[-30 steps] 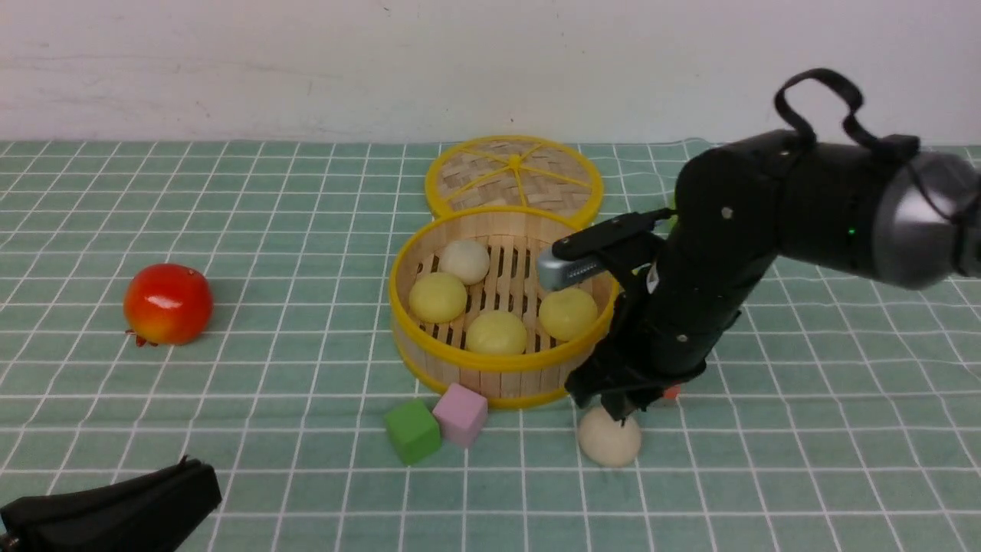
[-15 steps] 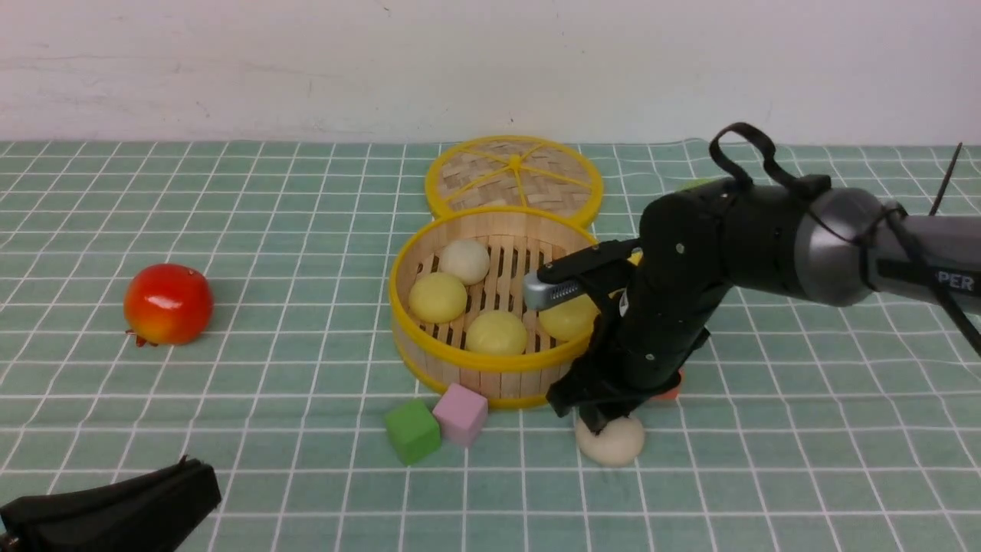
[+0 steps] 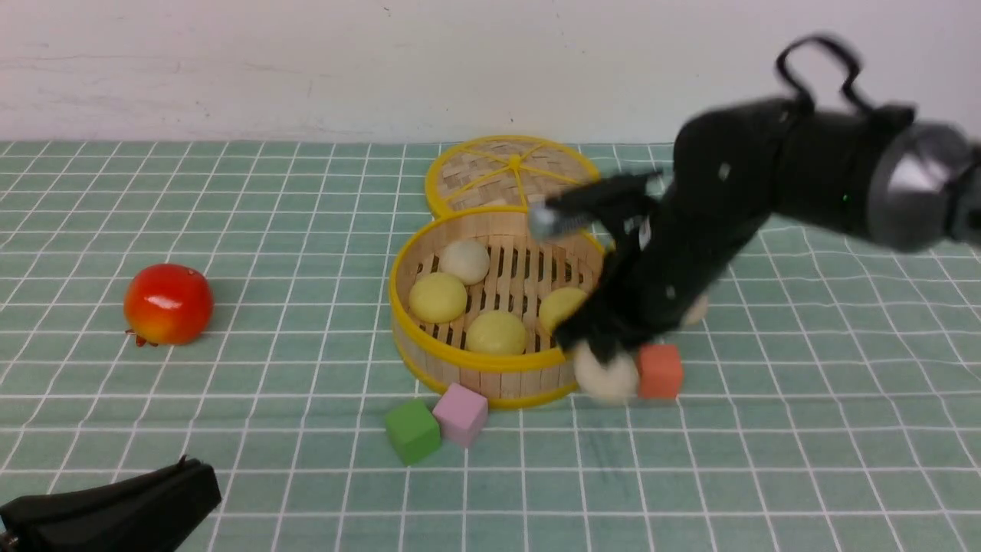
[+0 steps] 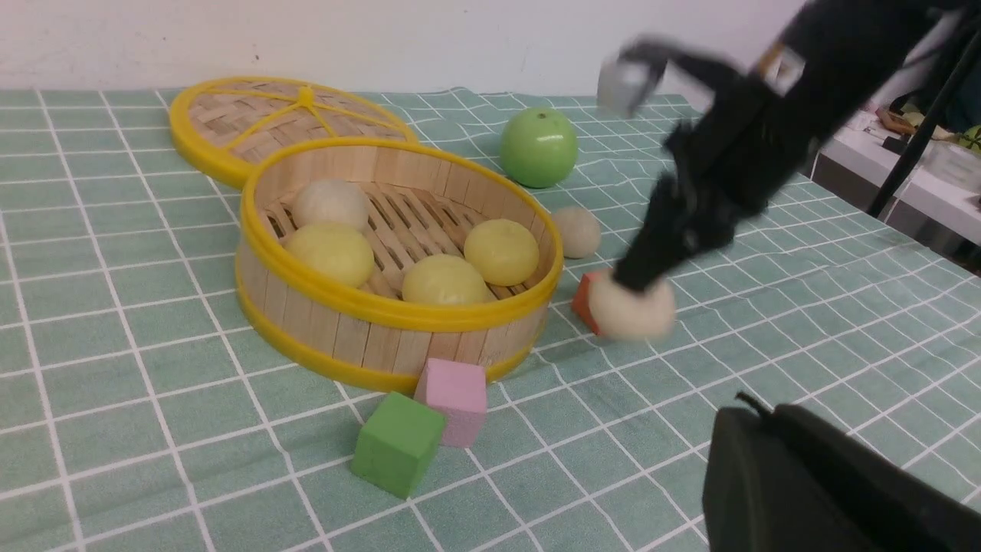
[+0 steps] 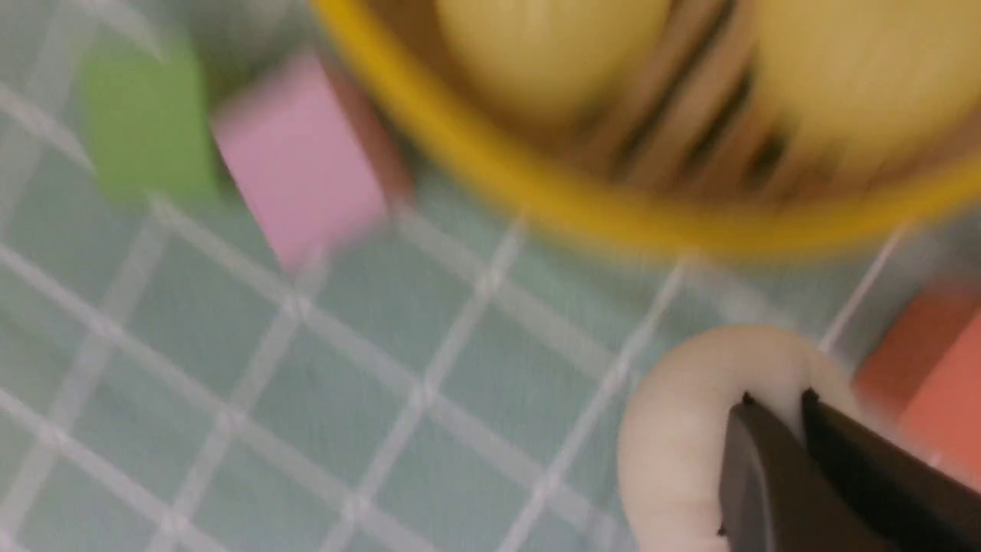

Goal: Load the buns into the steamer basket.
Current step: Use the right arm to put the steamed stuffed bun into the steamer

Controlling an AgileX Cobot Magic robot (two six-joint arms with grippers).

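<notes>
The steamer basket (image 3: 475,356) stands mid-table and holds three pale yellow buns (image 3: 438,297) and one off-white bun (image 3: 464,261). My right gripper (image 3: 602,354) is shut on another off-white bun (image 3: 605,376), pinching its top. It hangs just off the cloth by the basket's near right wall. In the right wrist view the fingertips (image 5: 747,418) dig into this bun (image 5: 690,429). One more off-white bun (image 4: 576,231) lies on the cloth to the right of the basket (image 4: 398,310). My left gripper (image 3: 184,464) rests shut at the near left, holding nothing.
The woven lid (image 3: 512,175) lies behind the basket. A green apple (image 4: 539,146) sits behind and to its right, and a red fruit (image 3: 168,303) at far left. A green cube (image 3: 412,431) and a pink cube (image 3: 460,414) lie in front, with an orange cube (image 3: 660,371) beside the held bun.
My right gripper came down on the off-white bun, shut on it and lifted it toward the basket wall. The orange cube now shows. The left arm has not moved.
</notes>
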